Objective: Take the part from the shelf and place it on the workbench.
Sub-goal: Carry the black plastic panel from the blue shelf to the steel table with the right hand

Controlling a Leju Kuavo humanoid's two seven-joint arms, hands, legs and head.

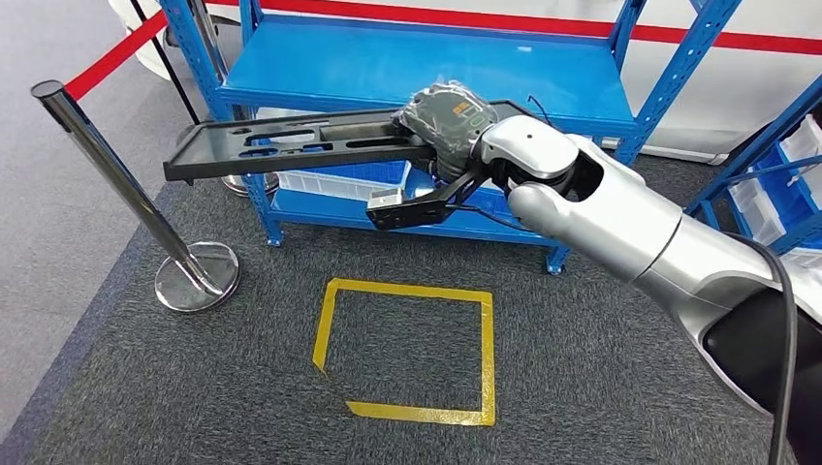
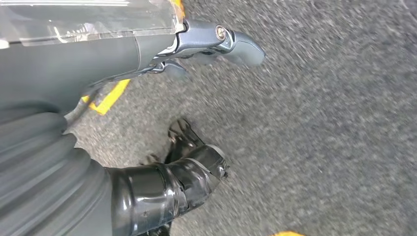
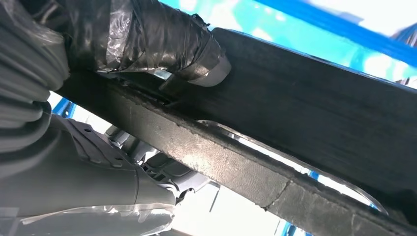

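Right hand (image 1: 441, 121) grips your long black part (image 1: 281, 143) at one end, holding it level above the carpet, just before the blue shelf (image 1: 407, 68). Left hand (image 2: 206, 49) hangs over carpet, fingers apart, holding nothing.

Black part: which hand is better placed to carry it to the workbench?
The right hand: it already grips the long black part at one end, clear of the blue shelf. The left hand hangs empty over the carpet.
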